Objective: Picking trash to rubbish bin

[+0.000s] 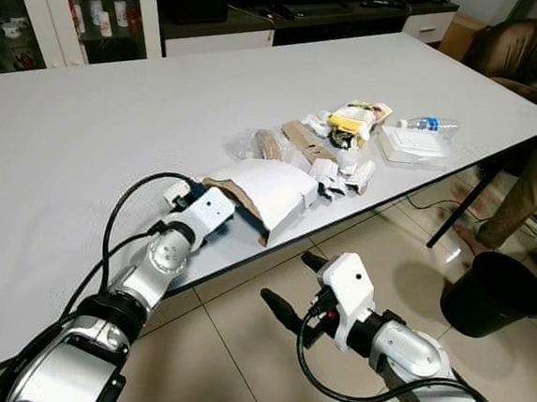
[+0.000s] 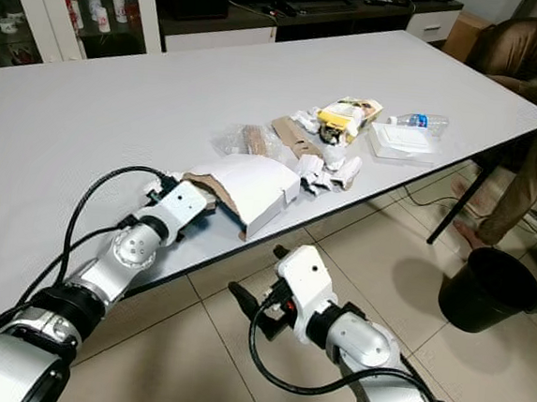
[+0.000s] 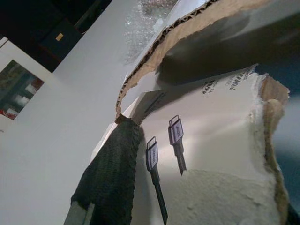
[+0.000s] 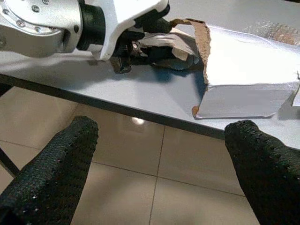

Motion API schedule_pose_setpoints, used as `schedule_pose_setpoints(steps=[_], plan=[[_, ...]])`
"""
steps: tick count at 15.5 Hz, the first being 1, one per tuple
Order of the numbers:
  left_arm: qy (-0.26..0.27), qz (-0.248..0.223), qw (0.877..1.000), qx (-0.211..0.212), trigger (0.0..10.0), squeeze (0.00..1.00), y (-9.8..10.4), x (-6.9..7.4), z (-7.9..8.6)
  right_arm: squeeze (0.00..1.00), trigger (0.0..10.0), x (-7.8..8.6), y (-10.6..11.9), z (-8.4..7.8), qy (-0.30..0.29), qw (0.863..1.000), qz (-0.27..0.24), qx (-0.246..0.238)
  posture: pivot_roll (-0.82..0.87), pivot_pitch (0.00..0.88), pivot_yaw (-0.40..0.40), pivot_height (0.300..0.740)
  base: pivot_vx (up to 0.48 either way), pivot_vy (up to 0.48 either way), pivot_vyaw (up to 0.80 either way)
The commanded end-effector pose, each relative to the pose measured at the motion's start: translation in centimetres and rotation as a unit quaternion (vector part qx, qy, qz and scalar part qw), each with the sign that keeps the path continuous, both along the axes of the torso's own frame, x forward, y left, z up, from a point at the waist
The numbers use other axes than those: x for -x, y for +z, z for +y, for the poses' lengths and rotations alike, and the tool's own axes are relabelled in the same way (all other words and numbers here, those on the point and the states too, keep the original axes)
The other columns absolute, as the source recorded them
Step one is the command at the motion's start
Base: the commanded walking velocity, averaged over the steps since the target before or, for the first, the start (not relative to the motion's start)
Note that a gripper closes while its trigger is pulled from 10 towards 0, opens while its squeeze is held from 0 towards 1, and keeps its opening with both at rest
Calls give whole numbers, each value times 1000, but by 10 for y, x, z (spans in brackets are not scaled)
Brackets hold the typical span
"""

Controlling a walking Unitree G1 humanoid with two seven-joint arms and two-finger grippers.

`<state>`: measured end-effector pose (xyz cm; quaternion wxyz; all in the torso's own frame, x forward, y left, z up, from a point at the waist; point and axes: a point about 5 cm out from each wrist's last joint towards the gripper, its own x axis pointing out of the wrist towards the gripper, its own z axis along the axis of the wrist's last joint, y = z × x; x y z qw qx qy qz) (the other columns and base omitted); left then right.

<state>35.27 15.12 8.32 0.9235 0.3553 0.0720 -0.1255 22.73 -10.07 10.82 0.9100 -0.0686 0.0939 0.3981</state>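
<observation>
Two black fingers of the right gripper (image 1: 291, 286) stand wide apart and hold nothing; it hangs over the tiled floor (image 1: 248, 331), just off the table's near edge and below the box. The left gripper (image 4: 140, 42) rests on the white table (image 1: 115, 131) at that near edge, its fingers pushed into the torn open end of a white cardboard box (image 1: 274, 192); whether they pinch the cardboard or sit loose inside it cannot be told. In the left wrist view one black finger (image 3: 110, 178) lies against the box's inner flap, which is printed with cable plugs. The box lies on its side at the near edge, with brown torn rims. Beyond it, toward the right end of the table, lies a heap of trash: crumpled paper (image 1: 341, 174), a brown cardboard scrap (image 1: 304, 140), a clear wrapper (image 1: 259, 146), a yellow packet (image 1: 356, 119), a flat white box (image 1: 414, 146) and a plastic bottle (image 1: 430, 124). A black rubbish bin (image 1: 494, 294) stands on the floor off the table's near edge, toward its right end, beside a seated person's leg (image 1: 524, 186).
</observation>
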Motion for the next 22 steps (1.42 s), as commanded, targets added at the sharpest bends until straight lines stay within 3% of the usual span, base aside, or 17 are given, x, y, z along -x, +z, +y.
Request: schedule_pose_setpoints(steps=[1, 6, 11, 12, 13, 17, 20, 22], plan=[[4, 11, 1000, -2, 0, 0, -2, 0, 3, 0, 10000, 1, 5, 2, 6, 1000, -11, 0, -145, 0, -40, 740, 0, 0, 0], [5, 11, 1000, -9, 0, 0, -2, 0, 8, 0, 10000, 0, 5, 5, 8, 1000, -12, -3, -138, 0, -31, 740, 0, 0, 0], [20, -9, 1000, -15, 0, 0, -1, 4, 22, 0, 10000, -7, 12, 12, 1, 998, -55, -6, -127, 0, -35, 740, 0, 0, 0], [31, -25, 999, -17, 0, 0, 2, 6, 31, 145, 10000, -14, 14, 17, -2, 997, -80, 2, -127, 0, -35, 740, 0, 0, 0], [41, -38, 998, -20, 0, 0, 6, 8, 40, 1000, 10000, -22, 16, 21, -7, 996, -93, -4, -117, 0, -36, 740, 0, 0, 0], [34, -65, 997, -13, 0, 0, 17, 25, 61, 1000, 10000, -56, 14, 41, 19, 984, -160, 78, -103, 0, -46, 740, 0, 0, 0], [-19, -74, 997, -25, 0, 0, 23, 38, 56, 1000, 10000, -74, 12, 52, 27, 976, -183, 115, -78, 0, -62, 740, 0, 0, 0], [-70, -70, 994, -36, 0, 0, 22, 46, 39, 1000, 10000, -88, 20, 54, -4, 977, -189, 99, -73, 0, -62, 740, 0, 0, 0]])
